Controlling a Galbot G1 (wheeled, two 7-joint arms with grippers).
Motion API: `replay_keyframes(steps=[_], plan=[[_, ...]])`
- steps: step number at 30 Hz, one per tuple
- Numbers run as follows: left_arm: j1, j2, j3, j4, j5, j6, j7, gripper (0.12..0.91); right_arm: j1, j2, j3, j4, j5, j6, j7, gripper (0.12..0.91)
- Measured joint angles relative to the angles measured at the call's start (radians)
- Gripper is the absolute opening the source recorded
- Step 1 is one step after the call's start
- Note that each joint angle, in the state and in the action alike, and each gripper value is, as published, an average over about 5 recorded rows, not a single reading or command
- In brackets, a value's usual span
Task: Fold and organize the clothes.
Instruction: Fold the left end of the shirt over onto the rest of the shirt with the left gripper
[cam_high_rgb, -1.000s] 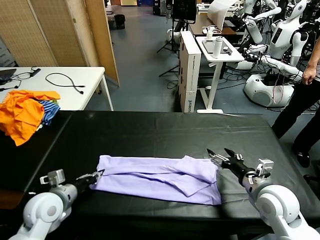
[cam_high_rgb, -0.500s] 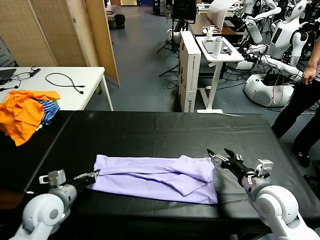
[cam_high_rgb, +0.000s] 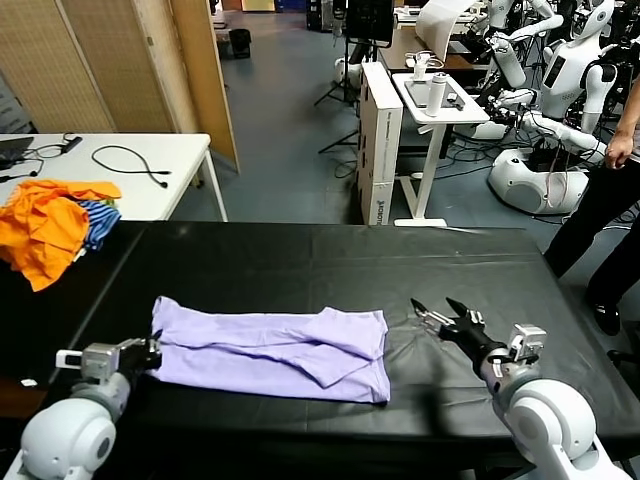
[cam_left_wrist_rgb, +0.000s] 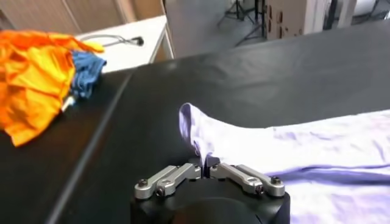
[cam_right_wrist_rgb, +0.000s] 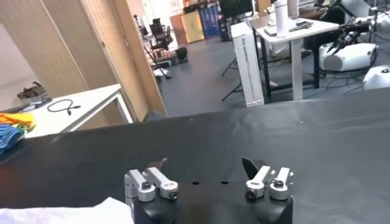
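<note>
Near left, the left gripper has its fingers pinched on the left edge of the lavender shirt, lying folded on the black counter. Right of it, the right gripper hovers wide open, empty. The thin, limp cloth looks best held at edges or corners.

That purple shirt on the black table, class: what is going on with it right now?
The robot's left claw is shut on the left edge of the lavender T-shirt, which lies partly folded and flat on the black table. The right claw hovers open to the shirt's right, apart from it and holding nothing. A heap of orange and blue-striped garments sits untouched at the table's far left corner.
</note>
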Motion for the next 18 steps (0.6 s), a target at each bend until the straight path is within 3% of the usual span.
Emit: replay_keyframes(steps=[4, 9, 14, 18], plan=[[-0.027, -0.031, 0.035, -0.042, -0.199, 0.000, -0.050, 0.182, -0.045, 0.002, 0.023, 0.029, 0.005, 0.093, -0.066, 0.907], [-0.070, -0.071, 0.098, -0.055, -0.379, 0.001, -0.063, 0.182, -0.130, 0.013, 0.045, 0.067, -0.011, 0.227, -0.146, 0.907], [-0.101, -0.097, 0.166, -0.047, -0.457, 0.001, -0.050, 0.182, -0.228, 0.015, 0.050, 0.104, -0.038, 0.391, -0.209, 0.907], [-0.120, -0.116, 0.224, -0.041, -0.479, 0.001, -0.039, 0.182, -0.289, 0.016, 0.050, 0.132, -0.049, 0.473, -0.223, 0.907]])
